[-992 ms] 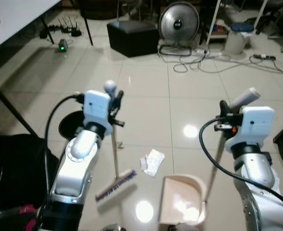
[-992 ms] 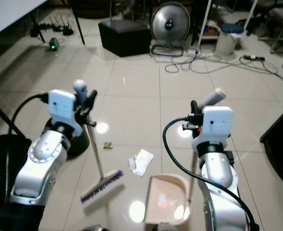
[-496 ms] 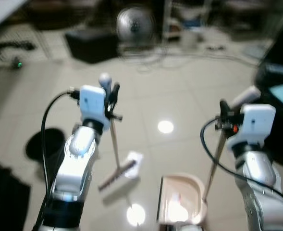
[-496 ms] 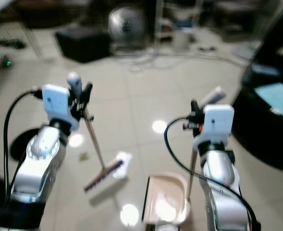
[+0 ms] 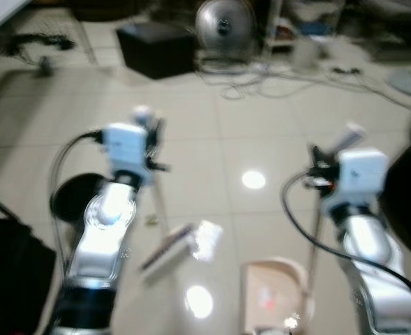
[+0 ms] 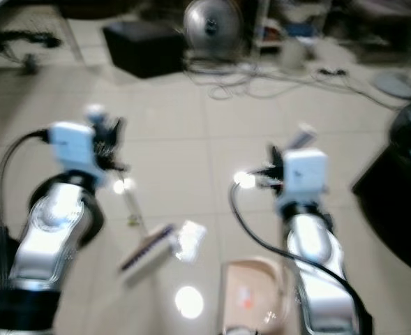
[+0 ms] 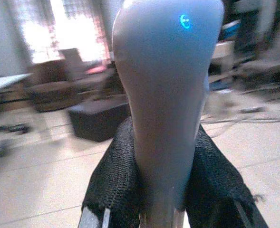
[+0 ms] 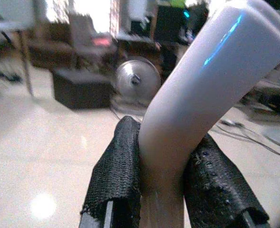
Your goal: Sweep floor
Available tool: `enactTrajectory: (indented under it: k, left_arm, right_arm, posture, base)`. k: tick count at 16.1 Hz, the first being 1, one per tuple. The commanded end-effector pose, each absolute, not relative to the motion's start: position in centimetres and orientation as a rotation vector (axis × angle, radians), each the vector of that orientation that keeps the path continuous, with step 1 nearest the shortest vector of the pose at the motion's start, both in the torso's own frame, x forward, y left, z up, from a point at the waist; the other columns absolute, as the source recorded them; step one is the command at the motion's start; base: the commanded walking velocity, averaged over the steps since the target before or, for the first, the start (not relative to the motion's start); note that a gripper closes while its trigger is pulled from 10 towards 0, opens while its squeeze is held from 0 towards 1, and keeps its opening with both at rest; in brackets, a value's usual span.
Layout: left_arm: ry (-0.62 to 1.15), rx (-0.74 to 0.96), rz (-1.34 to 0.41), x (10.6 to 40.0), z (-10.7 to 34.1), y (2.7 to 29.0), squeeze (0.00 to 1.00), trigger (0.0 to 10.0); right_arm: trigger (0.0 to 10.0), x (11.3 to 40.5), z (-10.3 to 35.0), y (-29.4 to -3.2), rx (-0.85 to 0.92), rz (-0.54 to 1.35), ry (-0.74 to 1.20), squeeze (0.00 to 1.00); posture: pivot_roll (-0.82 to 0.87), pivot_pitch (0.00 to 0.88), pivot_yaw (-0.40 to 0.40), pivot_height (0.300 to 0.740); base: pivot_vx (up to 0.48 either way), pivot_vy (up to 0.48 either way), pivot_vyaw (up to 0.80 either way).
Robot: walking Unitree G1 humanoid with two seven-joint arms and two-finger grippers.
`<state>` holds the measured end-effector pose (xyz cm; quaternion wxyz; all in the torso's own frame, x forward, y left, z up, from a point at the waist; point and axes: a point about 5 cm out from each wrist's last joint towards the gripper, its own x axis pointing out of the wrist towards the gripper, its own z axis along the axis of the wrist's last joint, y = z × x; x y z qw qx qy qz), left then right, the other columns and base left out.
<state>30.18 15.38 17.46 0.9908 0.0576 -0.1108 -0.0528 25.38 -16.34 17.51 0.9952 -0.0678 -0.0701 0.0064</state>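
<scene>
We see a tiled floor, glossy with light glare, all blurred now because the head camera is swinging. Compared with a second ago the whole view has shifted: the black box and the round fan sit further right in frame than half a second back, so that is us turning, not the room moving. A dark round bin is on our left, cables lie by the fan.

Left arm holds the broom upright-ish, tilted; right arm holds the dustpan by its long handle, pan resting on the floor in front of us.

What changed: a second ago the broom head was apart from the crumpled white paper; now the bristles are touching it or just beside it, and the paper sits farther from the dustpan mouth. We judge the sweep stroke is underway, paper not in the pan yet. A small scrap on the floor left of the broom is untouched.

Left gripper: jaws clenched on the broom's grey handle tip, black fingers pressed on both sides. Right gripper: jaws clenched on the dustpan's white bent handle grip.

Next call: keep pushing the paper toward the pan; blur makes exact contact hard to tell.
</scene>
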Motion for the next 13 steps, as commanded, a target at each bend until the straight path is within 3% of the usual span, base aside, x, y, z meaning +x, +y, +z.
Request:
enactTrajectory:
  k: [1, 13]
  left_arm:
    - [-0.266, 0.12, -0.127, 30.22, 18.26, 14.37, 0.0, 10.0]
    - [-0.257, 0.11, -0.132, 30.42, 17.98, 14.13, 0.0, 10.0]
  right_arm:
    - [10.0, 25.2, 17.99, -17.04, -0.143, -0.018, -0.167, 0.0]
    - [10.0, 25.11, 17.83, -17.35, -0.142, -0.034, -0.17, 0.0]
  posture:
    - [-0.11, 0.059, 0.04, 0.74]
    - [-0.11, 0.066, 0.046, 0.74]
  base:
    - [0.409, 0.0, 0.0]
    - [0.408, 0.0, 0.0]
